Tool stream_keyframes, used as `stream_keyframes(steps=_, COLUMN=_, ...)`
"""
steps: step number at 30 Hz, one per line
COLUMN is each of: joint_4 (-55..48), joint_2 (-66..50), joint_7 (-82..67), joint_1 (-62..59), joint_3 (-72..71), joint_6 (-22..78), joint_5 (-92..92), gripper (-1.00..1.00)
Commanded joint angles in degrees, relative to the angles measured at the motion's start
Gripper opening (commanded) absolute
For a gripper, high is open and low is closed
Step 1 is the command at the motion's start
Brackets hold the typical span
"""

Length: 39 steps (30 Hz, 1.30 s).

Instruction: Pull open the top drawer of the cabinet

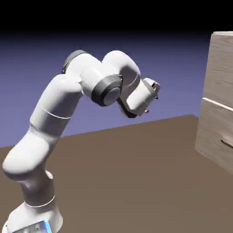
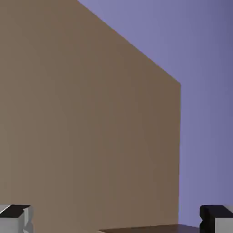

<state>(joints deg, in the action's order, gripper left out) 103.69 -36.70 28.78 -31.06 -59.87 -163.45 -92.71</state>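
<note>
Cabinet (image 1: 219, 95) at exterior view's right edge, cut off by frame; light seam splits upper section from drawer below. Wide bare brown table (image 1: 136, 173) between arm and cabinet, nothing in way. Arm (image 1: 54, 113) rises from lower left, elbow bent high, wrist folded; hand well short of cabinet, above table. Gripper (image 2: 116, 220) spread fully, fingertips (image 2: 16, 217) far apart at hand view's bottom corners, nothing between. Hand view: table surface rolled, edge against backdrop; only a sliver of cabinet seen, at bottom edge.
</note>
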Motion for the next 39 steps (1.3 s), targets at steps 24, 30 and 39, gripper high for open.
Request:
stream_keyframes(steps=24, joint_4=-34.1, joint_2=-41.2, joint_7=-8.1, joint_1=-18.9, joint_3=-35.6, joint_6=6.3, joint_5=-55.1, gripper=0.00)
stream_keyframes(steps=30, joint_4=-46.5, joint_2=-44.4, joint_7=-18.9, joint_1=-10.3, joint_3=-38.5, joint_6=3.3, joint_5=-51.0, gripper=0.00)
stream_keyframes(steps=39, joint_4=-56.4, joint_2=-47.5, joint_7=-27.7, joint_1=-3.5, joint_3=-41.3, joint_6=1.1, joint_5=-48.1, gripper=-1.00)
